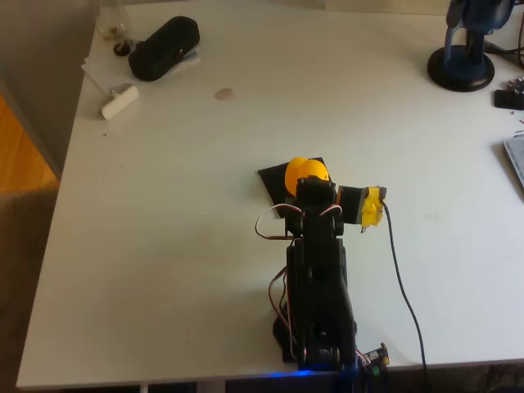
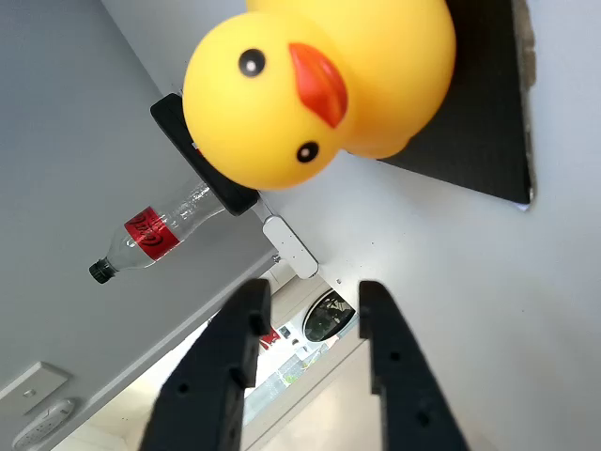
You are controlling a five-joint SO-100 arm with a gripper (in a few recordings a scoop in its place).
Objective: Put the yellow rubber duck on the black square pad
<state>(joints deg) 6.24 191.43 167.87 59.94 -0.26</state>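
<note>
The yellow rubber duck (image 1: 304,173) sits on the black square pad (image 1: 277,177), which lies flat on the white desk (image 1: 180,270) near its middle. In the overhead view the duck rests toward the pad's far right part, with bare pad showing to its left and a corner poking out behind it. The black arm (image 1: 319,286) reaches from the desk's near edge up to the pad, and its front end overlaps the duck's near side. In the wrist view the duck (image 2: 319,85) faces the camera, orange beak and two dark eyes plain, with the pad (image 2: 479,122) beneath and beside it. The hand (image 2: 310,324) hangs just short of the duck, its two black fingers (image 2: 235,348) parted a moderate way with nothing between them and not touching the toy. Well beyond the pad, toward the desk's far left corner, lie a black oblong pouch (image 1: 164,47) and a small white block (image 1: 119,101); a clear bottle (image 2: 155,230) with a red label stands close to the pouch, and what is inside it cannot be told.
</note>
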